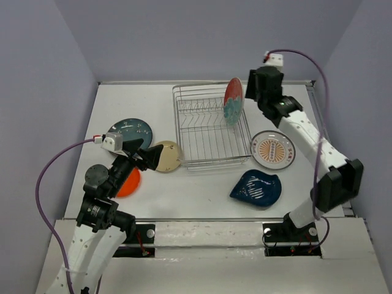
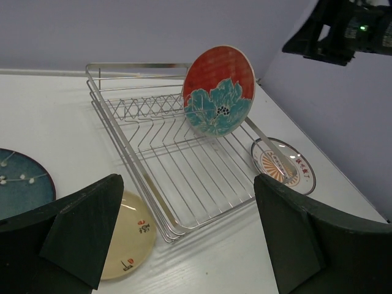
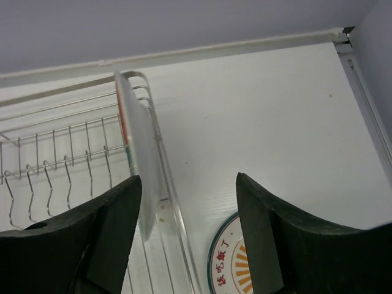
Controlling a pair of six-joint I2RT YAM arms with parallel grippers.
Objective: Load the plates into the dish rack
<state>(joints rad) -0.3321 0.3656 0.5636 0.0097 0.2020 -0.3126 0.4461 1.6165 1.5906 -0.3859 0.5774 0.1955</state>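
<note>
On your far left, the dark teal speckled round plate (image 1: 130, 130) lies flat on the white table (image 1: 184, 196). Nearer the arm bases, the plain orange plate (image 1: 130, 184) is half hidden behind the left arm. The left gripper (image 2: 196, 245), jaws spread wide and empty, covers the left edge of the beige round plate (image 1: 168, 156). The silver wire dish rack (image 1: 202, 131) holds 1 plate, the teal-and-red flowered one (image 1: 233, 101), standing on edge at its right side. The right gripper (image 3: 187, 239) hangs open just beside that plate, gripping nothing. The white orange-sunburst plate (image 1: 273, 149) is cut off in your right wrist view. The dark blue wavy-edged plate (image 1: 256, 187) lies nearer the bases.
</note>
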